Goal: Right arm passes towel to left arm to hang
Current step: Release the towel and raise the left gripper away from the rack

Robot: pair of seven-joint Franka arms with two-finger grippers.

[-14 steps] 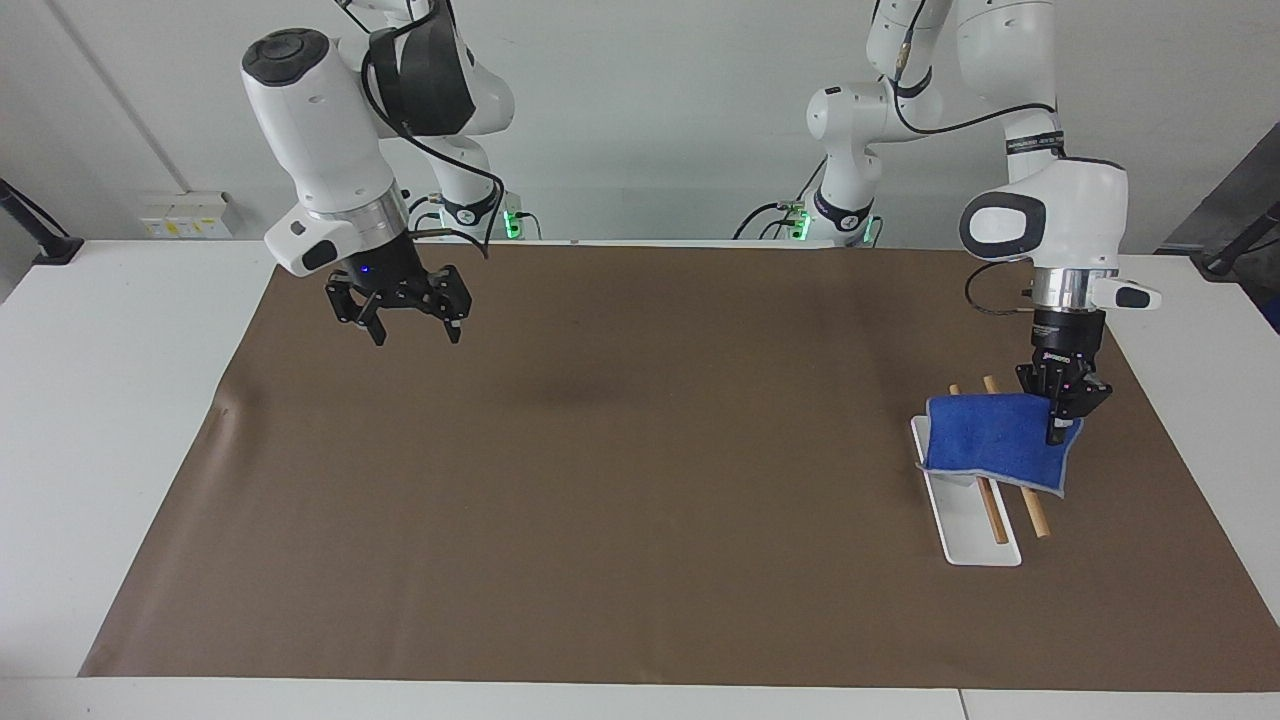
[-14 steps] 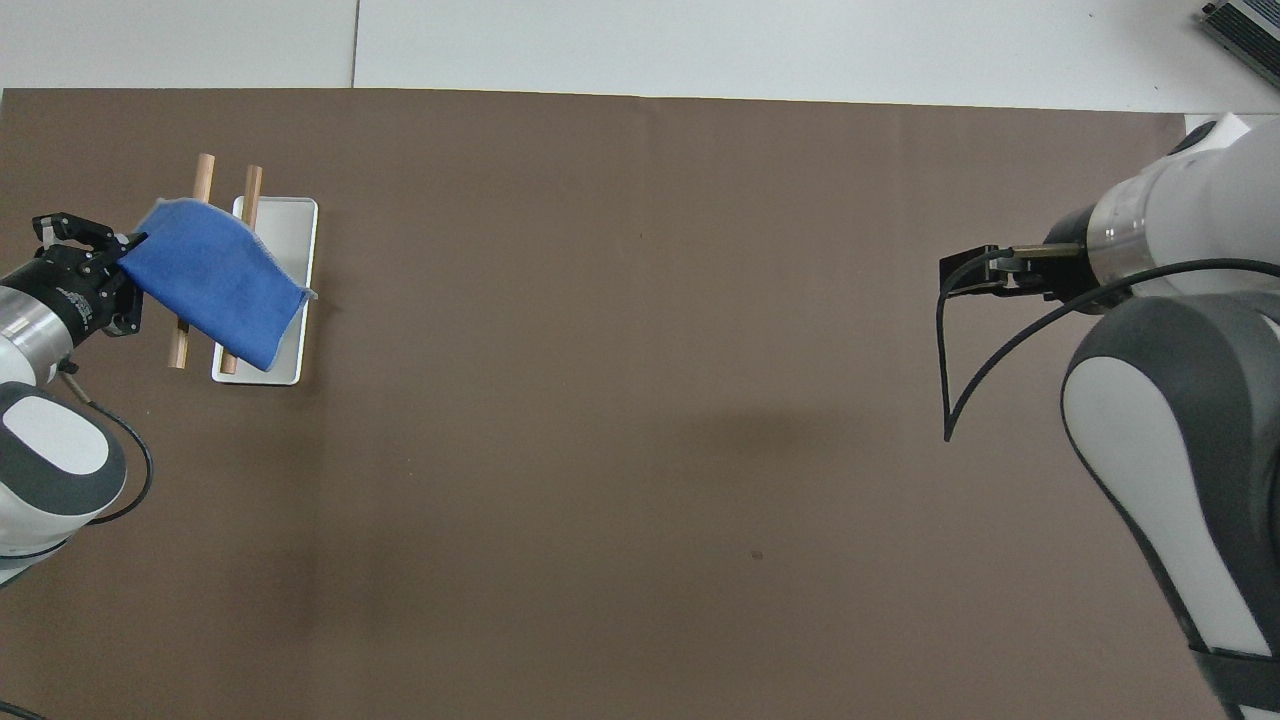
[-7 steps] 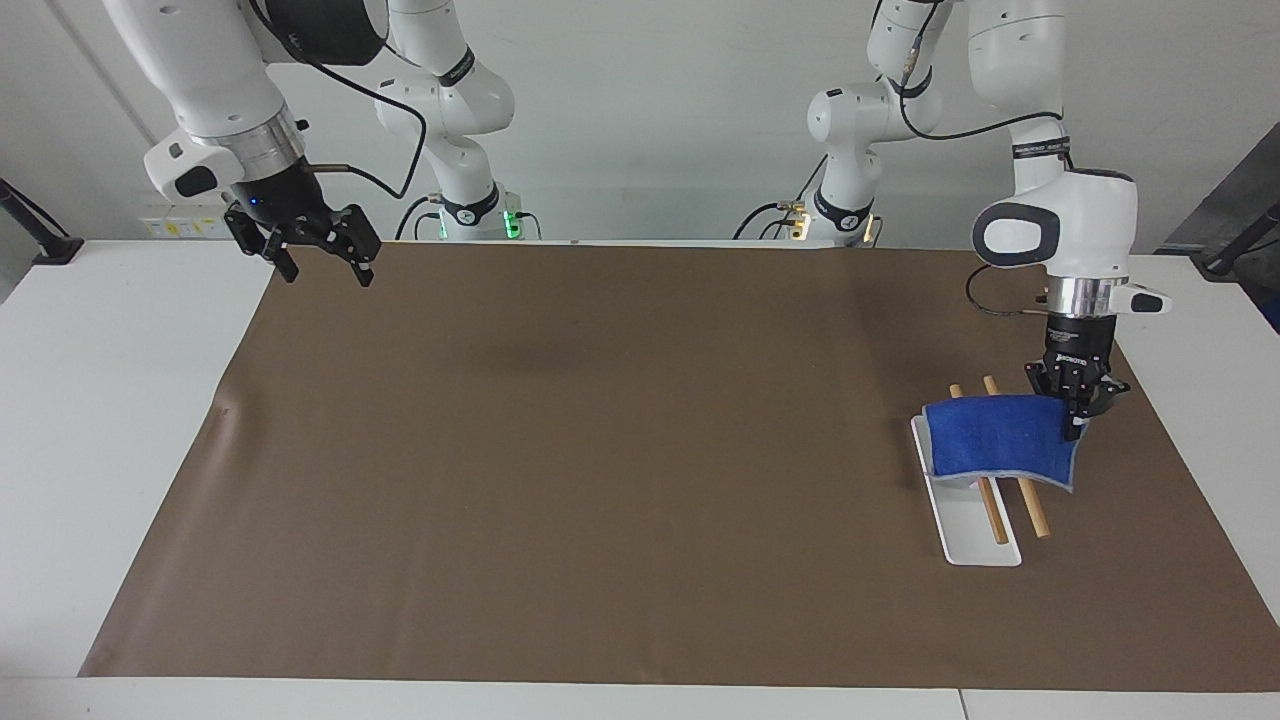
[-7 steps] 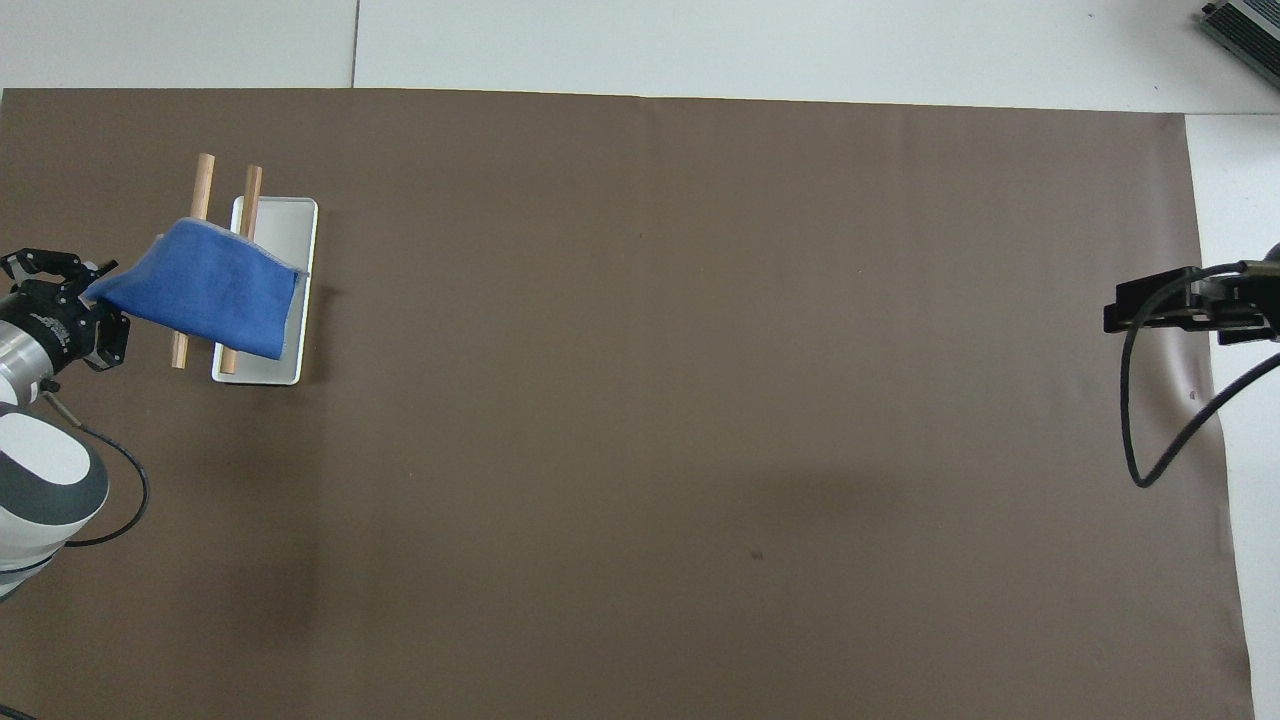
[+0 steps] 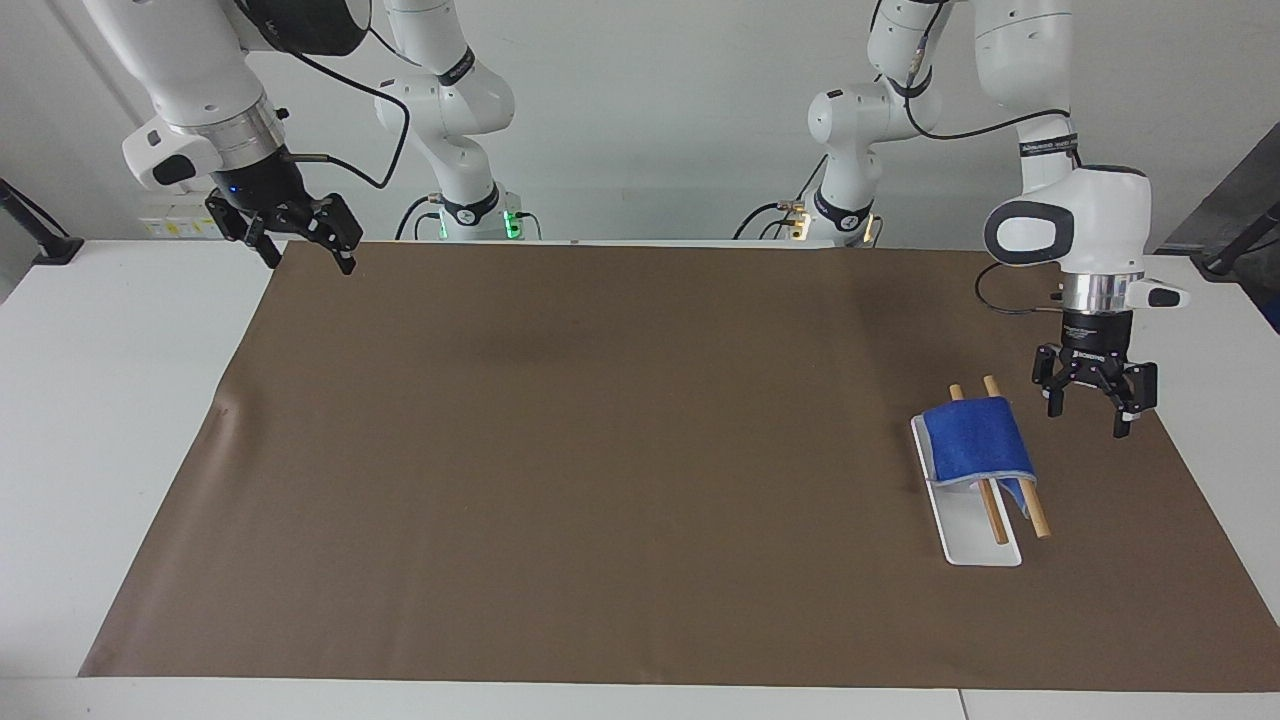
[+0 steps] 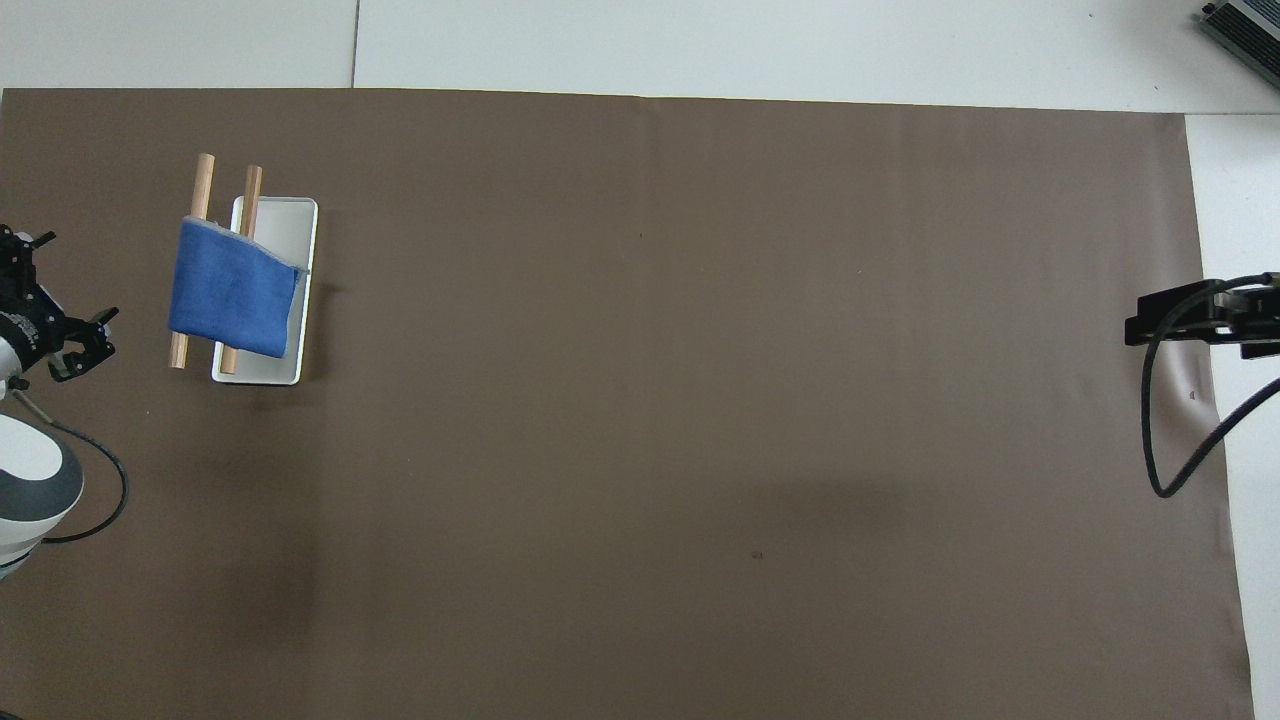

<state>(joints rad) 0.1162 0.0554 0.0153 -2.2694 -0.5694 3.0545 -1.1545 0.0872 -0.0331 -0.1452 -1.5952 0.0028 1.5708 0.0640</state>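
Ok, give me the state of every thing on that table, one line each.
towel: draped over both wooden bars, held by nothing.
rack: standing on the brown mat at the left arm's end, towel on its bars.
left gripper: fingers open, empty, hanging beside the rack, clear of the towel.
right gripper: fingers open, empty, raised over the mat's edge, waiting.

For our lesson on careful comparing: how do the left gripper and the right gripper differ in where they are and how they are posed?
The left gripper is tilted beside the towel draped on the rack; the right gripper points straight down, over the brown mat's edge at the right arm's end. The left gripper hangs low near the mat; the right gripper is raised higher. Both are black, with fingers open, holding nothing.
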